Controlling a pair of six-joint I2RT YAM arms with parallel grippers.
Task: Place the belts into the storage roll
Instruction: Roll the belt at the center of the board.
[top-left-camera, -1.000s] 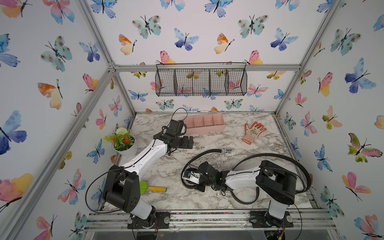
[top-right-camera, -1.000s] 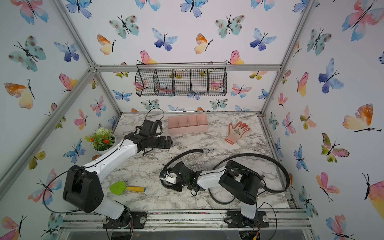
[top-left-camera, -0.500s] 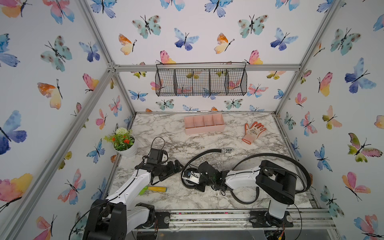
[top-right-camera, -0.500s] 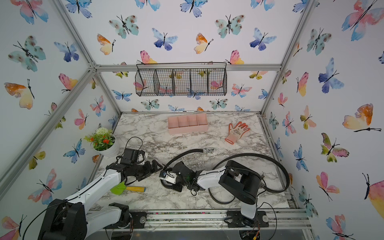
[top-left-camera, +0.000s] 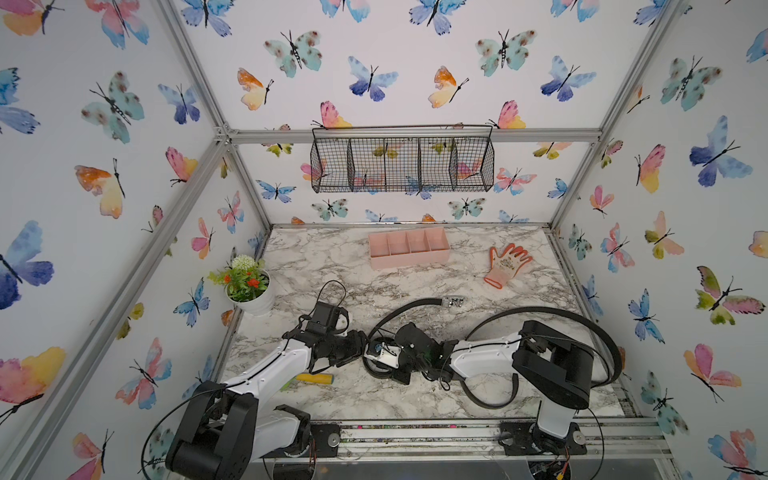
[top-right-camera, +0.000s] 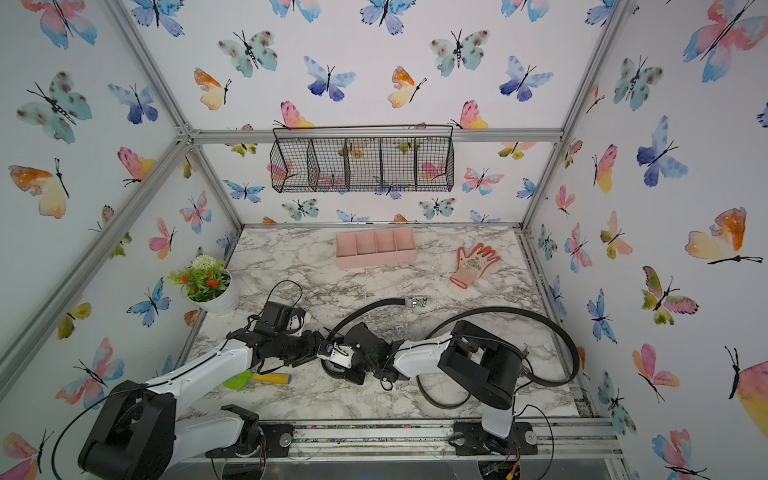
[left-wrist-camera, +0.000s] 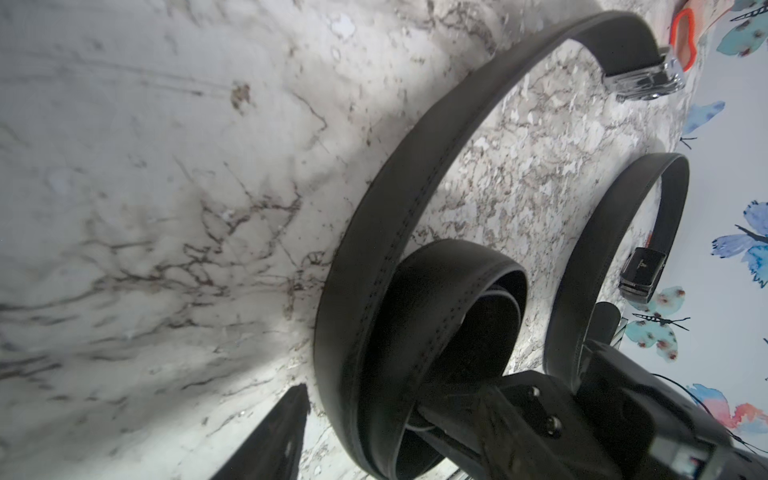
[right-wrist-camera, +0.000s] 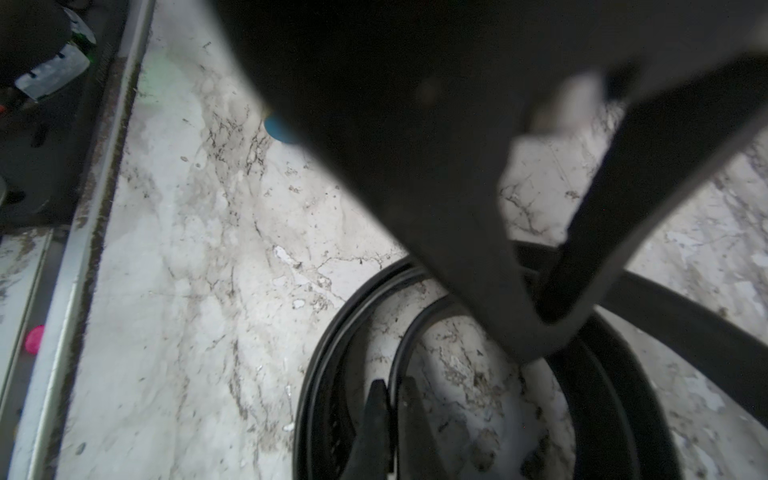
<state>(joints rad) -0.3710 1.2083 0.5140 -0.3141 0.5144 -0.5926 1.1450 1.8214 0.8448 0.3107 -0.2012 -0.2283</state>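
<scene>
**Bimanual cell on a marble desk (top-left-camera: 324, 266), both arms low at the near centre.**

- **Markings:** the dark buckle (left-wrist-camera: 642, 272) bears a small pale emblem. The orange-and-pink work glove (top-left-camera: 507, 266) has a printed back. Both are too small to read.
- **Right tool (right-wrist-camera: 392, 388):** pressed together. Its fingers (right-wrist-camera: 376, 411) pinch the thin inner end of the silver-buckled belt (left-wrist-camera: 415, 178). This belt stands on edge, wound into a loose coil under the tool. Its free length arcs away to the silver buckle (top-left-camera: 454, 302).
- **Left tool (top-left-camera: 360, 344):** spread, just beside the coil and facing the right tool. In the left wrist view both fingers show, one just clear of the coil's outer turn. The other finger is in front of the right tool.
- **Dark-buckled belt (left-wrist-camera: 577, 249):** a wide loop on edge around the right arm's base.
- **Pink four-compartment tray (top-left-camera: 409, 259):** at the desk's far side, well apart from both belts.
</scene>
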